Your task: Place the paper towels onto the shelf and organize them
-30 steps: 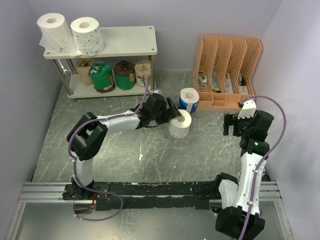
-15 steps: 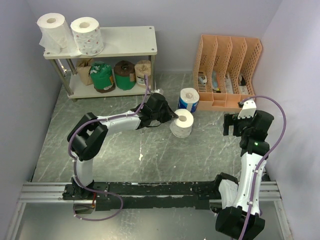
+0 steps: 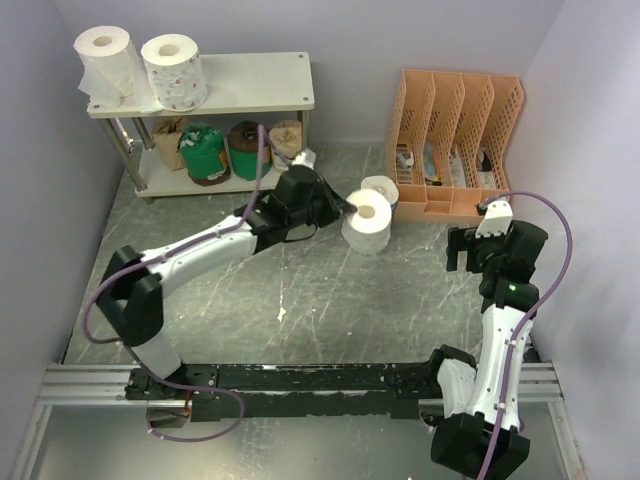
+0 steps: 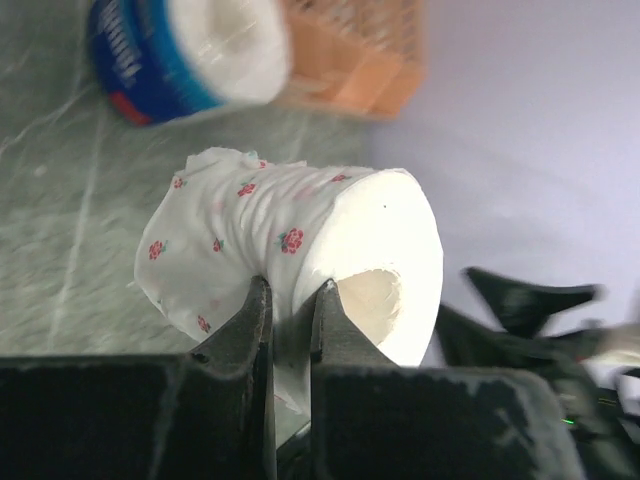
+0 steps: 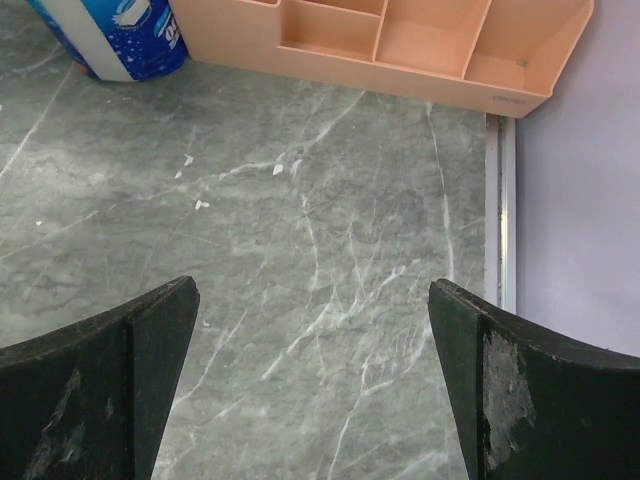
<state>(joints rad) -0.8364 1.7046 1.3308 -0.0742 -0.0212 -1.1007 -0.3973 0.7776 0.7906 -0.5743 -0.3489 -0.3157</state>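
The flowered roll (image 4: 300, 235) is pinched by its wall in the left claw (image 4: 291, 292); the blue-wrapped roll (image 4: 170, 55) behind is blurred and cropped. The right claw (image 5: 312, 290) is spread, empty.

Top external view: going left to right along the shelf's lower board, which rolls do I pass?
Crumpled tan roll → bright green-wrapped roll → dark green-wrapped roll with a brown top → tan roll by the right leg.
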